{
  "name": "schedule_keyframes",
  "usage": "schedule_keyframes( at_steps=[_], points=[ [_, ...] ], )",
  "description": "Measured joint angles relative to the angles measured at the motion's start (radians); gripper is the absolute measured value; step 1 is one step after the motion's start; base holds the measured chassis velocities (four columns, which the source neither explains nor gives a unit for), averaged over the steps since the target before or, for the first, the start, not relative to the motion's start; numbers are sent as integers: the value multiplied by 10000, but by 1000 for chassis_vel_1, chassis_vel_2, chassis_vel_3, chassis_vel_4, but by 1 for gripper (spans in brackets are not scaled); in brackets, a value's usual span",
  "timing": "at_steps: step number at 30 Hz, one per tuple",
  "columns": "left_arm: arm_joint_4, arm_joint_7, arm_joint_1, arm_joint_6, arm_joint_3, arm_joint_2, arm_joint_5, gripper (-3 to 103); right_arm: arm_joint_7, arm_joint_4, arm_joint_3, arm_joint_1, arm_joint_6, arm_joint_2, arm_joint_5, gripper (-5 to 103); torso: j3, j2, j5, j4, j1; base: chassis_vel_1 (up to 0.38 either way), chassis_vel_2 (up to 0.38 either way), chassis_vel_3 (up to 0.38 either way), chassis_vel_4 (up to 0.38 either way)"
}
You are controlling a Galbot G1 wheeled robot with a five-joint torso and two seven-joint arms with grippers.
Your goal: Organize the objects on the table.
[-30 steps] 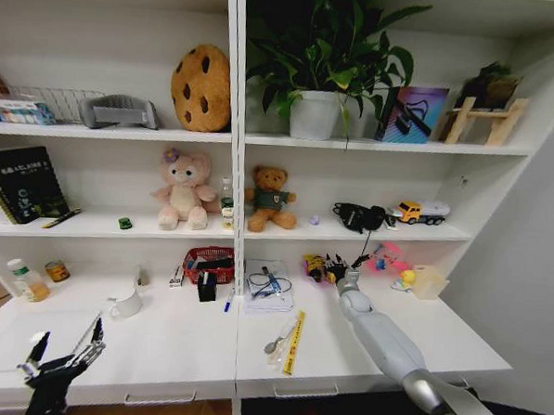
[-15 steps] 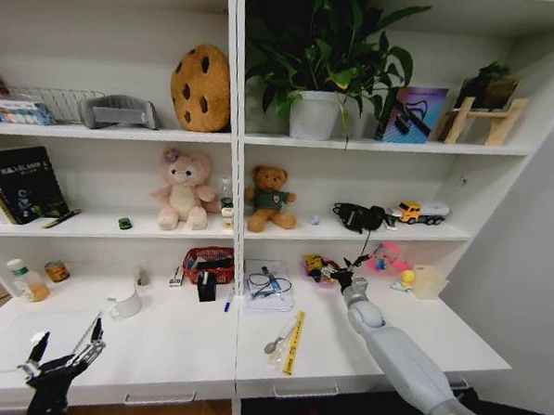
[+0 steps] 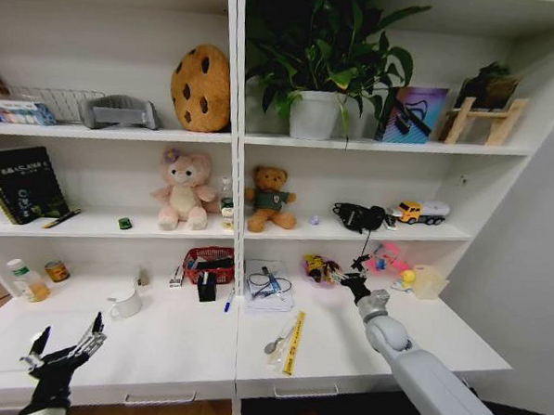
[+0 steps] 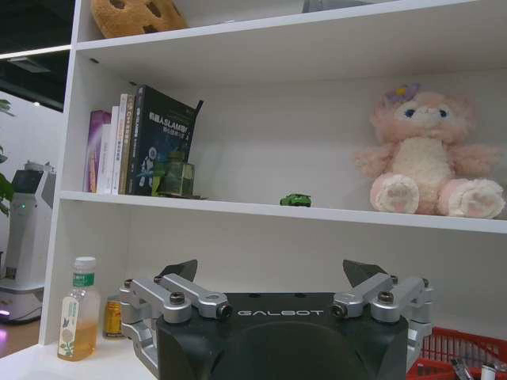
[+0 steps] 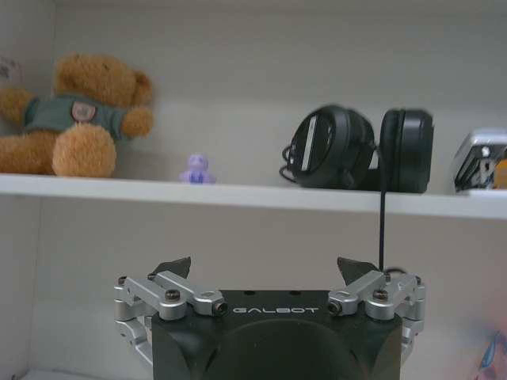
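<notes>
I have the right pincer (image 3: 355, 283) raised high over the front of the long white tabletop (image 3: 167, 346), fingers spread and gripping nothing; the right wrist view confirms the wide gap between its tips. It sits well above and in front of the heap of small yellow and pink trinkets (image 3: 317, 266), and in front of the dangling black cord of the black headphones (image 3: 359, 216) on the shelf above. Main risk as I judge it: any forward motion could snag that cord and drag the headphones off the shelf. A sweep toward the trinkets could scatter them instead of picking one. The left pincer (image 3: 63, 349) is held high over the tabletop's front edge, fingers splayed, empty, well away from the white ceramic mug (image 3: 126, 303). The task clutter lies between the two arms: yellow plastic ruler (image 3: 293, 342) beside a metal spoon (image 3: 275, 342), blue marker pen (image 3: 228, 300) near the red wire basket (image 3: 209, 262). Reaching across from the trinkets toward the ruler, the forearm could knock the spoon.
</notes>
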Motion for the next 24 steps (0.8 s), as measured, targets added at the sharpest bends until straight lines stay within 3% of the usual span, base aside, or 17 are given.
schedule_keyframes(
  at_steps=[12,24],
  points=[
    [26,-63,-148,117,-250,325,-431,100,19,2181,2185,-3087,90,-82,-282,100,0,0,2,0,0,0,0,0,0],
    [10,12,-79,28,-480,518,-721,100,-128,3463,4353,-5782,657,829,-1148,100,0,-1,2,0,-1,0,0,0,0]
  ],
)
